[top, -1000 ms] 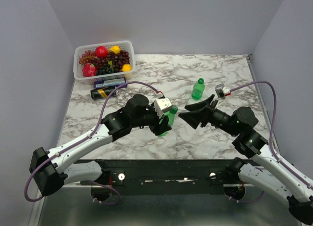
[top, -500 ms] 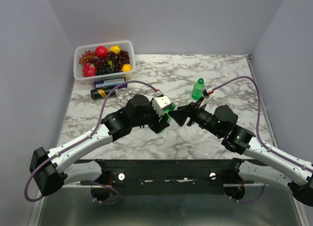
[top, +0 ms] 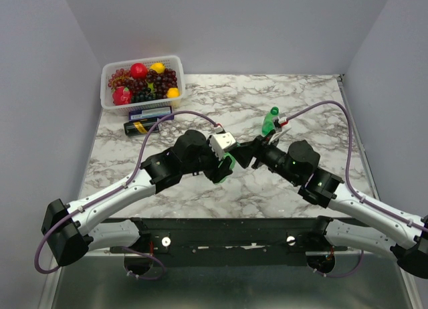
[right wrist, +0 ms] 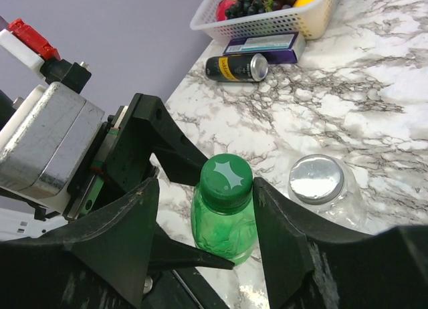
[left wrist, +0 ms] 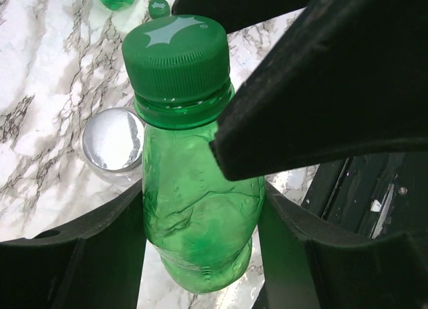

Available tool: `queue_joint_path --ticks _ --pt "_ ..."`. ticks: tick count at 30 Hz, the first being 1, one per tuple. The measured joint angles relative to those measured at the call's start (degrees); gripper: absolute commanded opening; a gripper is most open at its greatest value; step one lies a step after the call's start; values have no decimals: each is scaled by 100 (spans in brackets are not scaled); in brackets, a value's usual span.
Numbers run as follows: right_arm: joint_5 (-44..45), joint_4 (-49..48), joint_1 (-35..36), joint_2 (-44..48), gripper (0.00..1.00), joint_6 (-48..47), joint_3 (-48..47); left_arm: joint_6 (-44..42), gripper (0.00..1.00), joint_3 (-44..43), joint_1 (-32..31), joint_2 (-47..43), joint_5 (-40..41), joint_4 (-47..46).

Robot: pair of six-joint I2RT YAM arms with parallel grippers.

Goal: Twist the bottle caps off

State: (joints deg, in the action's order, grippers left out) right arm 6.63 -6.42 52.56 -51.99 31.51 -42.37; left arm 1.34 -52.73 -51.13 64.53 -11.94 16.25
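My left gripper is shut on the body of a translucent green bottle, holding it above the marble table. Its dark green cap is on. My right gripper stands open around that cap: one finger touches its side, and a gap remains at the other finger. A squat clear bottle with a silvery cap stands just beside it. A second green bottle stands upright behind the right wrist.
A white basket of fruit sits at the back left. In front of it lie a purple box and a dark can with a yellow label. The table's right edge meets the wall.
My right arm has moved slightly left from just beside the held bottle to its top, and its jaws have narrowed around the cap. The left gripper has kept its grip, almost unmoved.
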Motion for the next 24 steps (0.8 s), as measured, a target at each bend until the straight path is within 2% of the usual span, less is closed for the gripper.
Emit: queue_joint_path --ticks 17,20,24 --pt "-114 -164 22 -466 64 -55 -210 -2 23 -31 -114 42 42 120" --pt "-116 -170 33 -535 61 -72 -249 -2 23 -31 -144 42 39 146" --pt "-107 -168 33 -603 49 -109 -256 -2 23 -31 -151 42 39 208"
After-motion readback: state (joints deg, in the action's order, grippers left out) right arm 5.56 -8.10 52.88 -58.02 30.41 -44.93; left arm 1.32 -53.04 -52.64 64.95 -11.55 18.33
